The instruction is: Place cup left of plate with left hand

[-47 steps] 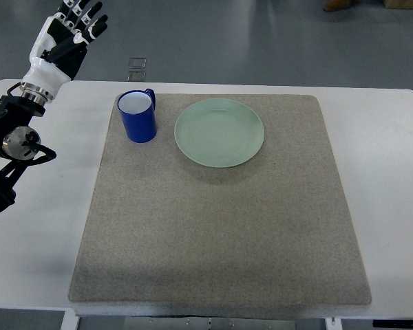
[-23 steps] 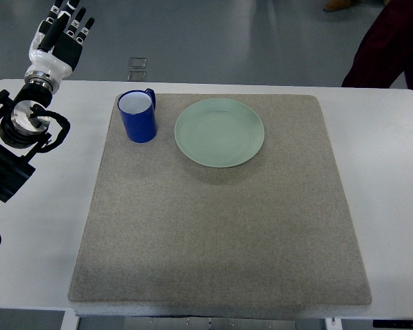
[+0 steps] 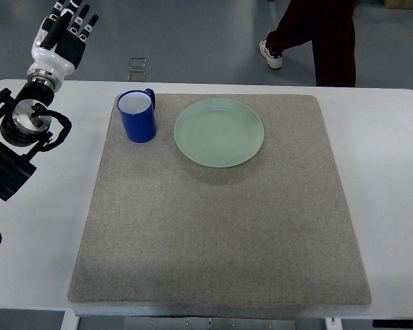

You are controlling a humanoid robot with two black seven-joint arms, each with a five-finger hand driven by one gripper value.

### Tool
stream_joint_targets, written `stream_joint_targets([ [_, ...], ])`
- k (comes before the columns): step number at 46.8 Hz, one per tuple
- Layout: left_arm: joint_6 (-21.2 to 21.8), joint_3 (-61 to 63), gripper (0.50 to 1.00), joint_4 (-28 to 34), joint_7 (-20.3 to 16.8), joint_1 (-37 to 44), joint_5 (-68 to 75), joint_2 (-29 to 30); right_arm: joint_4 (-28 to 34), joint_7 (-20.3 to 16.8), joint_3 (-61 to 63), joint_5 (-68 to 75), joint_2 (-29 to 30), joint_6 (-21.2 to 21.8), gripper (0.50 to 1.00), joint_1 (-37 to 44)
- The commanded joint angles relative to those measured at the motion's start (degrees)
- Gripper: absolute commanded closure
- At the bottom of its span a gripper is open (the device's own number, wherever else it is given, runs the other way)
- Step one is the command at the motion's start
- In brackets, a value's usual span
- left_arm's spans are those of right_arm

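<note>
On my feed the left hand (image 3: 63,36) has a glossy white shell over its back and base, with black segmented fingers (image 3: 74,20) carrying pale patches along their knuckles, and it ends at a ribbed silver wrist ring. Below that I see the left arm (image 3: 19,141), mostly matte black, with a round bare-metal joint cap set in a black open bracket and a blocky black housing further down, plus a curved black piece at the picture's lower left edge. The person (image 3: 316,34) at the top wears dark maroon trousers and a white shoe.
</note>
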Motion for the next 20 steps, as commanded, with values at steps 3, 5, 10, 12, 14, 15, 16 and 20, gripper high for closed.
stream_joint_targets([
  [3,-0.09,0.02,0.501,-0.01,-0.01,0.24,0.0,-0.09,0.0,-0.01,0.0,0.0,0.0,0.0,0.568,0.0],
  [5,-0.09,0.1,0.501,0.08,-0.01,0.24,0.0,-0.09,0.0,0.07,0.0,0.0,0.0,0.0,0.568,0.0],
  [10,-0.44,0.02,0.501,0.16,-0.01,0.24,0.0,-0.01,0.0,-0.01,0.09,0.0,0.0,0.0,0.568,0.0],
  [12,-0.79,0.02,0.501,0.16,0.08,0.24,0.0,-0.01,0.0,0.08,0.09,0.0,0.0,0.0,0.568,0.0],
  [14,-0.88,0.02,0.501,0.08,-0.01,0.24,0.0,-0.09,0.0,0.07,0.09,0.0,0.0,0.0,0.568,0.0],
  [15,-0.88,0.02,0.501,0.08,-0.01,0.15,0.0,-0.01,0.0,0.08,0.09,0.0,0.0,0.0,0.568,0.0],
  [16,-0.88,0.02,0.501,0.08,-0.01,0.15,0.0,-0.09,0.0,-0.01,0.09,0.09,0.0,0.0,0.568,0.0],
  [20,-0.88,0.02,0.501,-0.01,-0.01,0.06,0.0,-0.09,0.96,-0.01,0.18,-0.17,0.0,0.26,0.568,0.09],
])
